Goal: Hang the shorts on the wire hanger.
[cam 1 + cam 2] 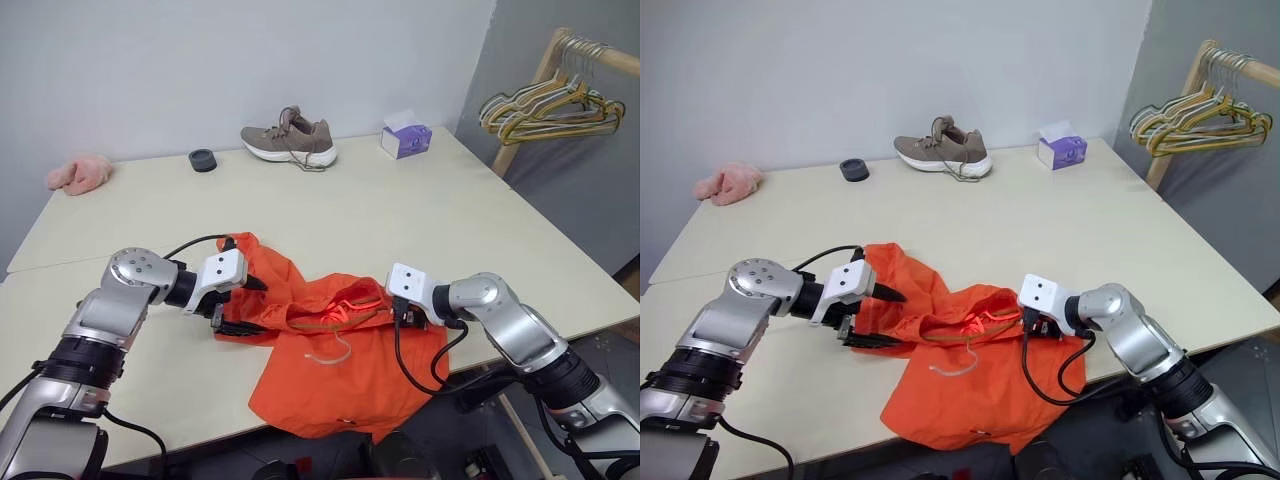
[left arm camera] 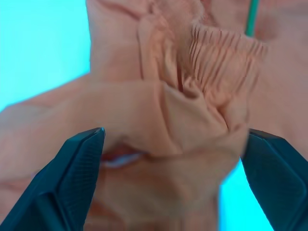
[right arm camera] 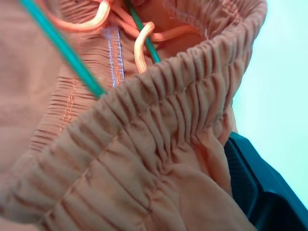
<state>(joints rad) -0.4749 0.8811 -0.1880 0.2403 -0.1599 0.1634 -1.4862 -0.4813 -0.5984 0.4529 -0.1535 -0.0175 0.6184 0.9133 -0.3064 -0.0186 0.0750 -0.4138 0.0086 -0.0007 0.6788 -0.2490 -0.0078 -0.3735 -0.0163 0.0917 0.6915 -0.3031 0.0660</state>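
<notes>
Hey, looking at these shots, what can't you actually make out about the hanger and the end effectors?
- Wire hanger: mostly buried inside the shorts; its hook is visible in the head views.
- Right end effector: fingers tucked under the waistband in the head views, so what they pinch is unclear.
- Shorts' lower hem: drapes past the table edge.

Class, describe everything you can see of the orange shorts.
The shorts are bright orange, thin fabric with a gathered elastic waistband and a neon drawstring. They lie crumpled on the table's near edge, one part hanging over it. The green wire hanger runs through the waistband. The right end effector grips the waistband; the open left end effector straddles bunched fabric.
</notes>
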